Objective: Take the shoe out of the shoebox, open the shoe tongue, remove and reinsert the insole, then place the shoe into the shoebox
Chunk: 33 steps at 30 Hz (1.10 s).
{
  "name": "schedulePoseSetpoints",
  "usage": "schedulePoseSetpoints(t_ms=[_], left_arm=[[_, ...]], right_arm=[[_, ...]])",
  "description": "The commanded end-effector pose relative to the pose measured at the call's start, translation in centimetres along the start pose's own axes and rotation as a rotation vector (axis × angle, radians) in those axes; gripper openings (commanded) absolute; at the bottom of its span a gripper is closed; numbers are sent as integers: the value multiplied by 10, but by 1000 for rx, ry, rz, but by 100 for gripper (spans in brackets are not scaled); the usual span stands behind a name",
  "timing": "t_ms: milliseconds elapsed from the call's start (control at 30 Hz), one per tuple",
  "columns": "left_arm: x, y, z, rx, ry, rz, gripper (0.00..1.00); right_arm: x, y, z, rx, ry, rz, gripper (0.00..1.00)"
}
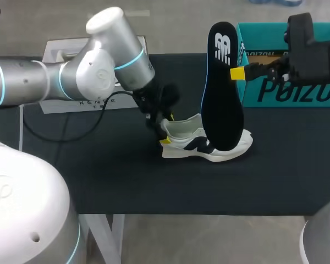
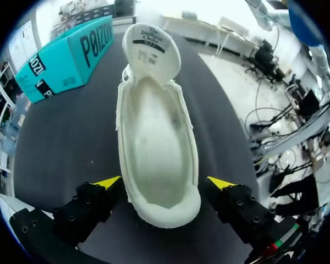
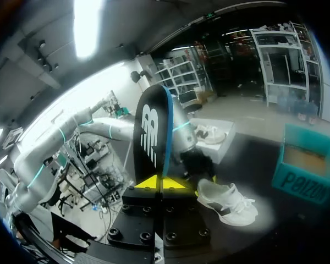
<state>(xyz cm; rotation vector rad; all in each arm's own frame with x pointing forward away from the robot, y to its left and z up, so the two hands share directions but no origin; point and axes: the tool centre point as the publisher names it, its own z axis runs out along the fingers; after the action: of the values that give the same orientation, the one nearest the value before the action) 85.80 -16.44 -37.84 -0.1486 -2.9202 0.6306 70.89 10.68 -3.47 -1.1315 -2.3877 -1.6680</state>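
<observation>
A white shoe with black patches [image 1: 206, 144] lies on the black table top, and its tongue [image 2: 152, 47] is folded up and forward. My left gripper [image 1: 166, 132] is open, with its yellow tips on either side of the shoe's heel [image 2: 164, 206]. The shoe's inside looks bare. My right gripper [image 1: 237, 73] is shut on the edge of the black insole [image 1: 223, 93]. The insole hangs upright, and its lower end is in front of the shoe's toe. In the right wrist view the insole [image 3: 153, 137] rises from the closed tips [image 3: 160, 181]. The teal shoebox [image 1: 289, 82] stands at the back right.
A white flat box [image 1: 71, 102] lies at the back left under my left arm, and a black cable [image 1: 60, 137] loops over the table near it. The shoebox [image 2: 66, 55] lies ahead of the shoe's toe and off to one side.
</observation>
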Motion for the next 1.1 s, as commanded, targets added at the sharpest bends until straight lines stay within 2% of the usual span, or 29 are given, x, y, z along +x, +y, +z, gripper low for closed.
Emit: schedulePoseSetpoints(t_ms=[33, 67, 100, 167, 300, 400, 633, 800, 1100], left_arm=[[-1, -1, 1, -32, 2, 0, 100], [-1, -1, 1, -32, 2, 0, 100], [-1, -3, -2, -99, 19, -56, 100], [2, -6, -8, -119, 27, -66, 100], [6, -10, -17, -300, 29, -108, 100], [7, -10, -25, -361, 10, -124, 100], [13, -11, -37, -425, 25, -100, 100], [22, -11, -52, -411, -3, -98, 100], [31, -17, -63, -383, -21, -69, 100]], right_arm=[[0, 0, 3, 0, -4, 2, 0], [0, 0, 3, 0, -4, 2, 0], [0, 0, 3, 0, -4, 2, 0], [0, 0, 3, 0, -4, 2, 0], [0, 0, 3, 0, -4, 2, 0], [0, 0, 3, 0, -4, 2, 0], [0, 0, 3, 0, -4, 2, 0], [0, 0, 3, 0, -4, 2, 0], [0, 0, 3, 0, -4, 2, 0]])
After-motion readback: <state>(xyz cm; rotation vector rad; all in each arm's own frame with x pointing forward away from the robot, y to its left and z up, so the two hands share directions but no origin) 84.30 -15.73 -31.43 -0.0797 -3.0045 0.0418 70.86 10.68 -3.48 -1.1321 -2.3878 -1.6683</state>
